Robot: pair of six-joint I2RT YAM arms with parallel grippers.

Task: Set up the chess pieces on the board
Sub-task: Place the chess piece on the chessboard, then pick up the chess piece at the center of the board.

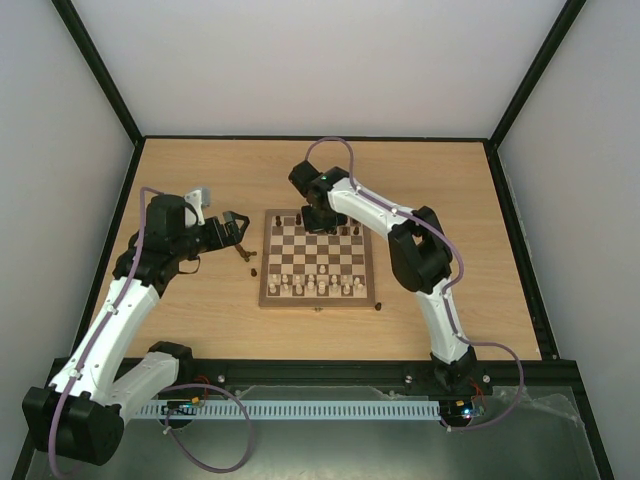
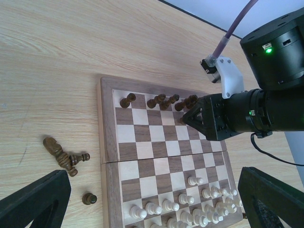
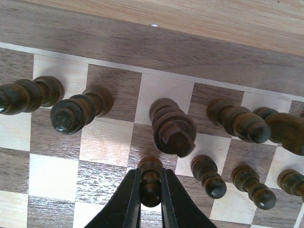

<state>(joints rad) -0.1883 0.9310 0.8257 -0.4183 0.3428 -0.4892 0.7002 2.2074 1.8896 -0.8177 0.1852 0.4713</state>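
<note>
While the dark pawn sits pinched upright in my right gripper, over a second-row square by the far edge of the board, I reckon straight down is the move, my left gripper hanging spread wide off its left side.

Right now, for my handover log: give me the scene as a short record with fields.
right gripper: shut on dark pawn, at the board far rows
left gripper: open, over the table left of board
dark pieces on board: several, far rows
loose dark pieces: on table left of board, some lying
pale pieces: board's near rows
</note>
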